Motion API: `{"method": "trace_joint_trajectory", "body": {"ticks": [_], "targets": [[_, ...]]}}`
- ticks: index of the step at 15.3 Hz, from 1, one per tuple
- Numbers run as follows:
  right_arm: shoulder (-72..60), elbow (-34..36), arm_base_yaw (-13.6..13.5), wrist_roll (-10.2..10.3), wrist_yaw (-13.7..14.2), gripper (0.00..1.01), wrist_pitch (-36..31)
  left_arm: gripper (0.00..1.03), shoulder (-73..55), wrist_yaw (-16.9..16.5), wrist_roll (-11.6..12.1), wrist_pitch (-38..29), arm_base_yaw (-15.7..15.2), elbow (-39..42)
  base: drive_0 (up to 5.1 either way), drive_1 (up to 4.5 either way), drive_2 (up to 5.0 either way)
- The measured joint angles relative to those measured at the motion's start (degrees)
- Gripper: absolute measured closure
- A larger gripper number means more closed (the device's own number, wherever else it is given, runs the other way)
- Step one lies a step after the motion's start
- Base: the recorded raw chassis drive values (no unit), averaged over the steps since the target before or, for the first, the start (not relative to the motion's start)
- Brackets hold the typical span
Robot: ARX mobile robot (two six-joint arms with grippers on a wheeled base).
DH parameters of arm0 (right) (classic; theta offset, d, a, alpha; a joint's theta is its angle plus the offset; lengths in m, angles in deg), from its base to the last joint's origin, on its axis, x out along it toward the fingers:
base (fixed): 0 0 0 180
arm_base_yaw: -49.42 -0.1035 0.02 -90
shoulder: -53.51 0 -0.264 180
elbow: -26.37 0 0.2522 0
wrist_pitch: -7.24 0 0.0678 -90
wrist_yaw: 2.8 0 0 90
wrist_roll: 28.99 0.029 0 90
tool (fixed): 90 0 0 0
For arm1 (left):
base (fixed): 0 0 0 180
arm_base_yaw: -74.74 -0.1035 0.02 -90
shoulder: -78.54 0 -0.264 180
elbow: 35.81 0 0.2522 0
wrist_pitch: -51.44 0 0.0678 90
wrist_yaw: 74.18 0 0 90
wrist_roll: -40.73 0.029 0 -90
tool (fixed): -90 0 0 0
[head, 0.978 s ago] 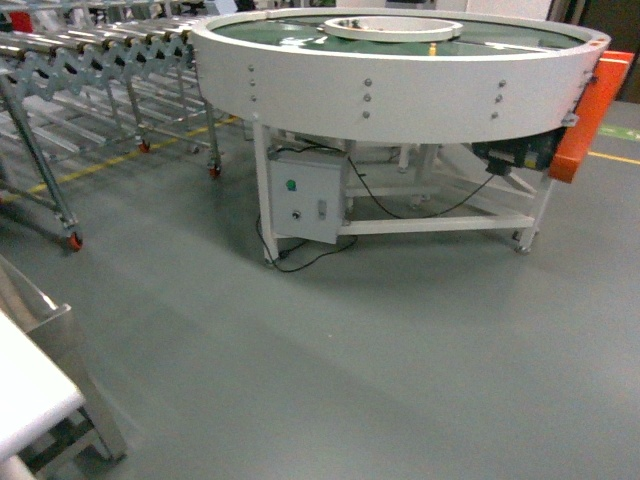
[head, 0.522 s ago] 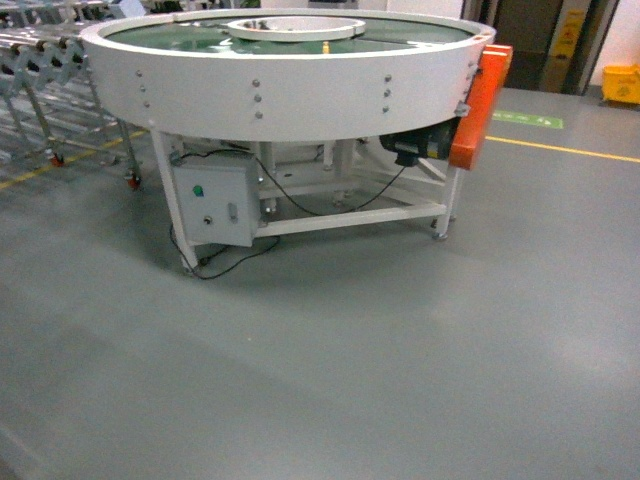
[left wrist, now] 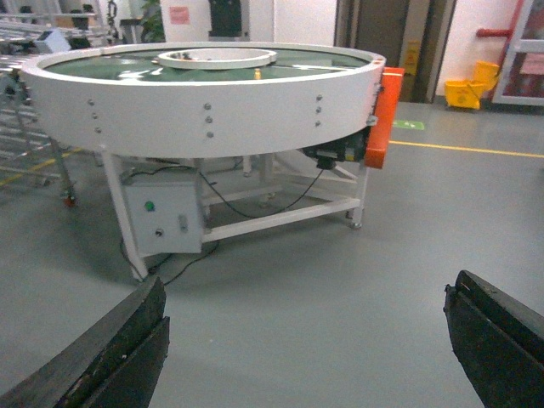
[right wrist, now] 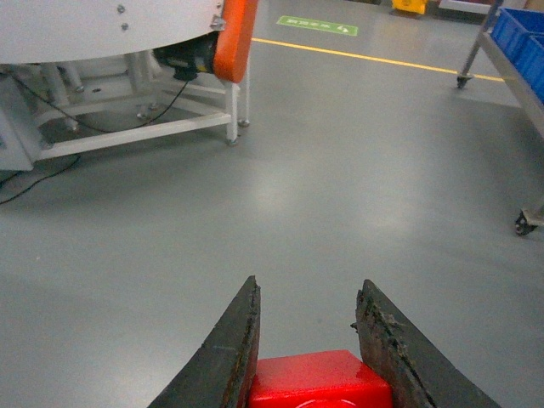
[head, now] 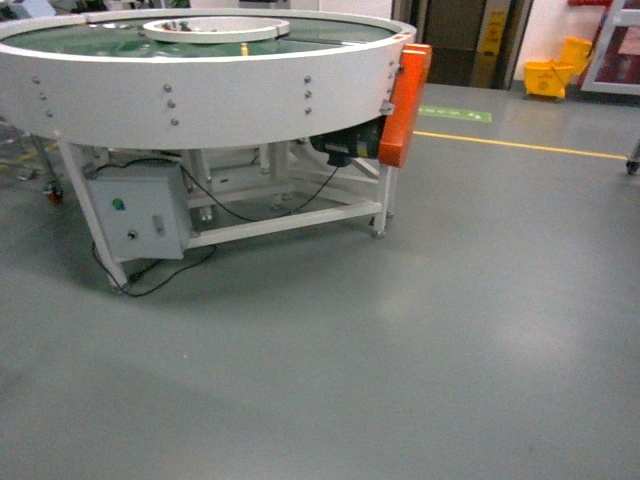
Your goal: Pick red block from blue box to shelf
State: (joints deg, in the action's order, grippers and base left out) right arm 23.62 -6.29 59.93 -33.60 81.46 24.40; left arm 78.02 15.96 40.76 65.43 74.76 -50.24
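The red block (right wrist: 319,380) sits clamped between the two dark fingers of my right gripper (right wrist: 308,293), low in the right wrist view above bare grey floor. My left gripper (left wrist: 304,306) is open, its fingers spread wide at the bottom corners of the left wrist view with nothing between them. Neither gripper shows in the head view. The blue box and the shelf are at the top right of the right wrist view.
A large white round conveyor table (head: 200,90) with a green top stands ahead left on a white frame, with a grey control box (head: 135,212) and an orange guard (head: 405,100). Yellow floor line (head: 520,145), yellow mop bucket (head: 552,78). Dark blue crates on a wheeled cart (right wrist: 518,38) at right.
The head view has swung right: the round table slid left across the frame, the roller conveyor and steel corner left the view, and the doorway and mop bucket came in.
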Motion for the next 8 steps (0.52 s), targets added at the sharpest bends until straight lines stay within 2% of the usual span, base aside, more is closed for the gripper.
{"method": "trace_joint_trajectory", "body": {"ticks": [8], "targets": [[-0.02,0.0,0.0,0.02,0.04,0.73,-0.2,0.05,0.0,0.0,0.0,0.09,0.04,0.0,0.9,0.7,-6.7]]}}
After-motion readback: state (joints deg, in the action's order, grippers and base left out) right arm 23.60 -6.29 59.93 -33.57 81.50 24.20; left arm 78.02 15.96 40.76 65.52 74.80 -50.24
